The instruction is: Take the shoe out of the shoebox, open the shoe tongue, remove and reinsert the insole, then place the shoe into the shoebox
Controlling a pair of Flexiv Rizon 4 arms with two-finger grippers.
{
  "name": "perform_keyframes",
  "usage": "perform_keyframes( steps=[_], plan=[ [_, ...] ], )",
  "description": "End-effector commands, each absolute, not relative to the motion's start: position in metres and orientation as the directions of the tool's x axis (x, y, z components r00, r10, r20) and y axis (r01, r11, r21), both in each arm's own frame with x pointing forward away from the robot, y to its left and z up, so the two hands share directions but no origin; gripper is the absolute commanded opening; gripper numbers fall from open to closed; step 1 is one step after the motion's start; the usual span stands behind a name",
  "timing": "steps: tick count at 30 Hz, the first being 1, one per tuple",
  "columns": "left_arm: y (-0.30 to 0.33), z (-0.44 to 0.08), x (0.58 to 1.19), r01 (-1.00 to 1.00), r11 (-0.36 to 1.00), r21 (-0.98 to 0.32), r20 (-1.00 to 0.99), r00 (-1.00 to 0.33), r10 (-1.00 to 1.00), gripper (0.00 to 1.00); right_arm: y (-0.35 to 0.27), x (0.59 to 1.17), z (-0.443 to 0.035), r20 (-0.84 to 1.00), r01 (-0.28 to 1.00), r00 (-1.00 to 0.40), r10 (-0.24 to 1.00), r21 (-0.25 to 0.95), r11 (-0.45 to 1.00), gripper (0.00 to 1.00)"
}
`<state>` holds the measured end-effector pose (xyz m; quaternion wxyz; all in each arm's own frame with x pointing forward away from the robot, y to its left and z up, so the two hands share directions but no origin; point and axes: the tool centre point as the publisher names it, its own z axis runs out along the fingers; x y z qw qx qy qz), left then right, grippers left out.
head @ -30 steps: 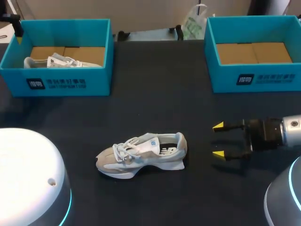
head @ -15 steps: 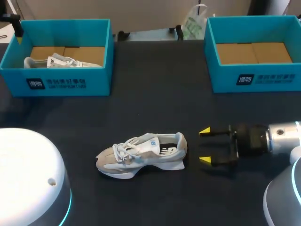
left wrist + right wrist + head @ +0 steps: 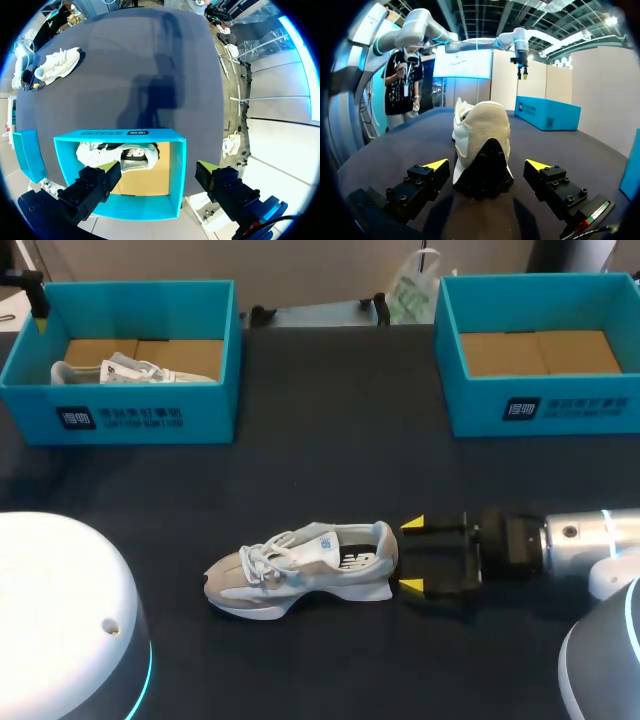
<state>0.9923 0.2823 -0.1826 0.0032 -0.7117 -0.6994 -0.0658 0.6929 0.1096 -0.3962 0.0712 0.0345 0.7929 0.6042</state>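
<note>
Shoe [image 3: 300, 565] is lying on its sole on the table [image 3: 330, 440], out of both boxes, toe pointing toward your left side. Your right gripper [image 3: 411, 555] is sitting just behind the heel with its fingers spread wide. In the head view the yellow tips are flanking the heel's back edge and gripping nothing. The right wrist view is giving you what the head view cannot: the heel [image 3: 482, 145] facing you straight on, centred ahead of the gap between the fingers. The left wrist view is showing your left gripper [image 3: 159, 167] — it is hovering above the left box [image 3: 120, 135], fingers apart and holding nothing, with a second shoe [image 3: 117, 154] lying inside. The right box [image 3: 540, 390] is standing at the table's far right.
</note>
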Motion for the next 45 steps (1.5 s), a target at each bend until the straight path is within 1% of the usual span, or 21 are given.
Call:
perform_keyframes(
  steps=[1,13,19,45],
  plan=[
    [0.282,-0.183,0.992,0.996,-0.022,0.089,0.100,0.013,0.995,1.00,0.119,0.693,-0.398,-0.076,-0.035,-0.986,0.149,0.965,0.262,1.00],
    [0.282,-0.183,0.992,0.996,-0.022,0.089,0.100,0.013,0.995,1.00,0.132,0.691,-0.401,-0.074,-0.031,-0.985,0.156,0.964,0.263,1.00],
    [0.282,-0.183,0.992,0.996,-0.022,0.089,0.100,0.013,0.995,1.00,0.138,0.696,-0.403,-0.047,-0.016,-0.992,0.113,0.966,0.259,1.00],
    [0.282,-0.183,0.992,0.996,-0.022,0.089,0.100,0.013,0.995,1.00,0.154,0.696,-0.408,-0.001,0.004,-1.000,0.017,0.956,0.293,1.00]
  ],
)
